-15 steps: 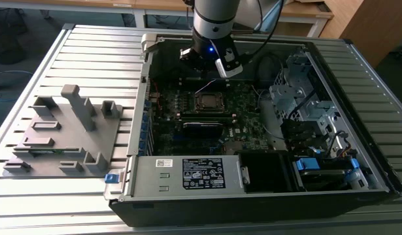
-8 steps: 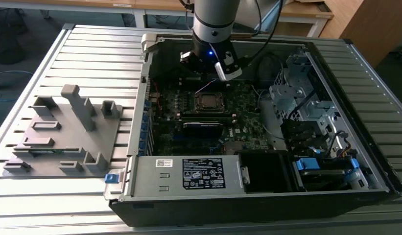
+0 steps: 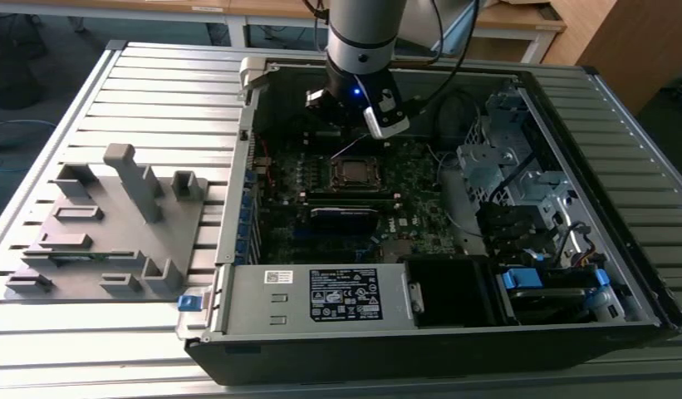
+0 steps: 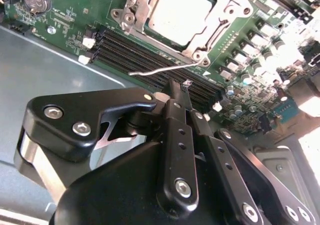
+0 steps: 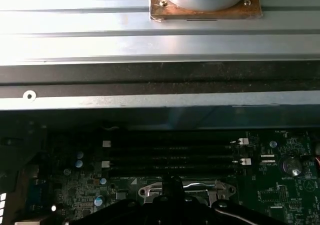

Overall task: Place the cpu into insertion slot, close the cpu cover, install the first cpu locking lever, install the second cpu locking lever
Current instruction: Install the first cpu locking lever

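The cpu (image 4: 179, 12) shows its silver top in the insertion slot on the green motherboard, also seen in the exterior view (image 3: 354, 172). The cpu cover (image 4: 226, 10) lies down as a silver frame around it, hiding the slot beneath. One thin wire locking lever (image 4: 160, 69) stands free over the memory slots, unlatched, just beyond my fingertips. My gripper (image 4: 176, 85) is shut with nothing between its fingers, its tips close under that lever. In the exterior view the gripper (image 3: 352, 133) hangs just behind the socket. In the first wrist view its dark tips (image 5: 172, 184) sit by the socket's edge.
The open computer case's wall (image 5: 150, 102) rises close behind the gripper. Memory slots (image 4: 145, 52) run beside the socket. A power supply (image 3: 318, 295) fills the case front, and a drive cage (image 3: 507, 174) stands at the exterior view's right. A grey fixture (image 3: 108, 224) sits on the table outside.
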